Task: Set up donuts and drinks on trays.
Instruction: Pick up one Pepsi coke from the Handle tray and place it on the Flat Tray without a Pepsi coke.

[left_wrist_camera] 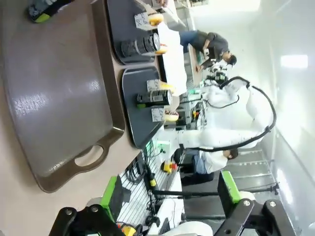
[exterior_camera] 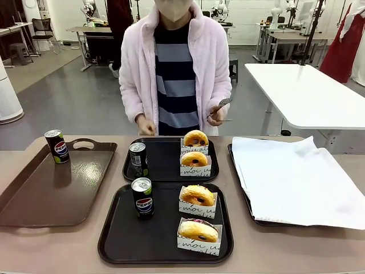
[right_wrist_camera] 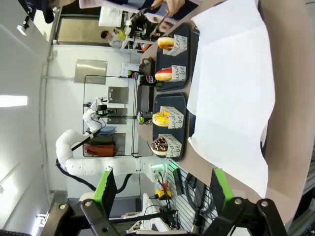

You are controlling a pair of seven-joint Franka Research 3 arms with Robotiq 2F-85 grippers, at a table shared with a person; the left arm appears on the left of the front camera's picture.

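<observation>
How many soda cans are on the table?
3. One can stands on the brown tray at the left, one can on the far black tray, one can on the near black tray. None looks hidden.

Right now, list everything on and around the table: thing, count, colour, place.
black trays: two; near tray at the table's middle front, far tray just behind it.
donuts: four, golden and yellow icing seen from the front, in white printed sleeves; two on the near tray, two on the far tray.
Pepsi cans: three, black with silver tops; one on the near tray, one on the far tray, one on the brown tray.
brown tray: one, glossy, with handles, at the robot's left.
white paper: one sheet, lining a dark tray at the robot's right.
tongs: one, metal, in the person's hand.
person: one, pink jacket, striped top, at the far side.
left gripper: open, green pads.
right gripper: open, green pads.
</observation>
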